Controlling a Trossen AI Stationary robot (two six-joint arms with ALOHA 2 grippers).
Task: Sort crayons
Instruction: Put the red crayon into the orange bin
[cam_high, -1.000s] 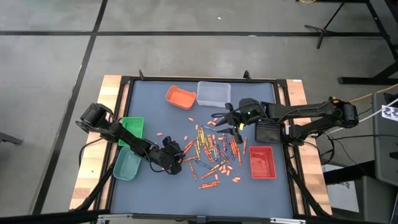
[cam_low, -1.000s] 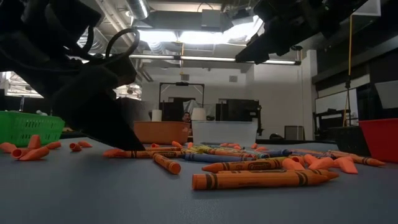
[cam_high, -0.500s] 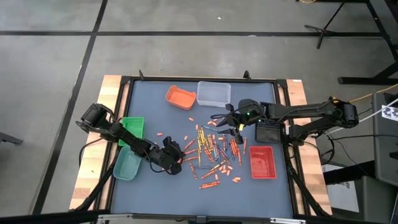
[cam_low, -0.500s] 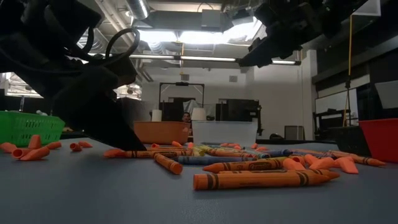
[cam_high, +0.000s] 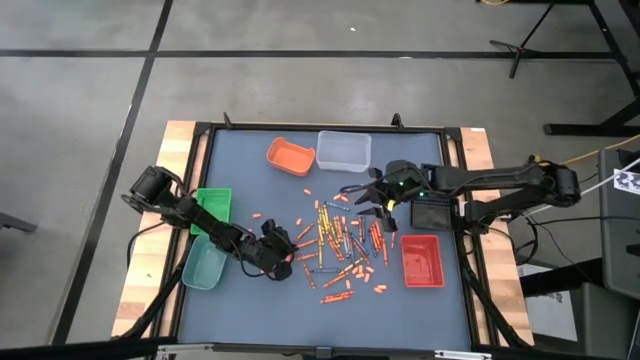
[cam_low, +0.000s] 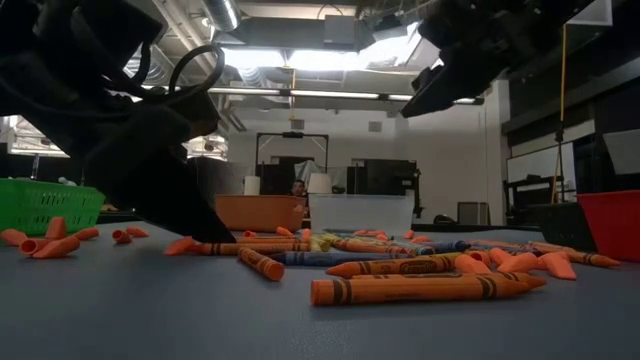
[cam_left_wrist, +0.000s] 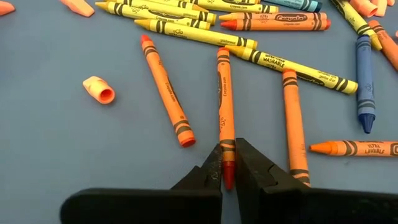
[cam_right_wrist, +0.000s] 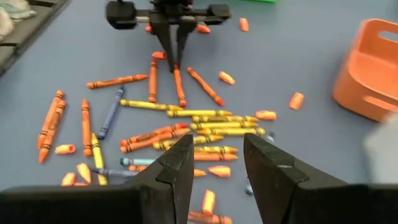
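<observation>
My left gripper is clamped on the tip end of one orange crayon, which lies flat on the table, not lifted yet; this is at the left fringe of the pile, toward the table's near edge. My right gripper hangs spread and empty above the far-right part of the pile, nearer the table's right edge, holding nothing. The crayons are nearly all loose: orange, yellow and a few blue ones scattered across the table's middle, plus short orange pencil-cap erasers strewn toward the near edge and left. Trays look unused as far as I can see: orange tray and clear tray by the far edge, red tray and black tray by the right edge, green basket and pale green tray by the left edge. Can't tell if any holds a crayon or two; none show from above. So I'd judge sorting barely begun, one pick underway, whole pile left. Next for me is probably lifting this orange one toward the orange tray, a long reach across.
</observation>
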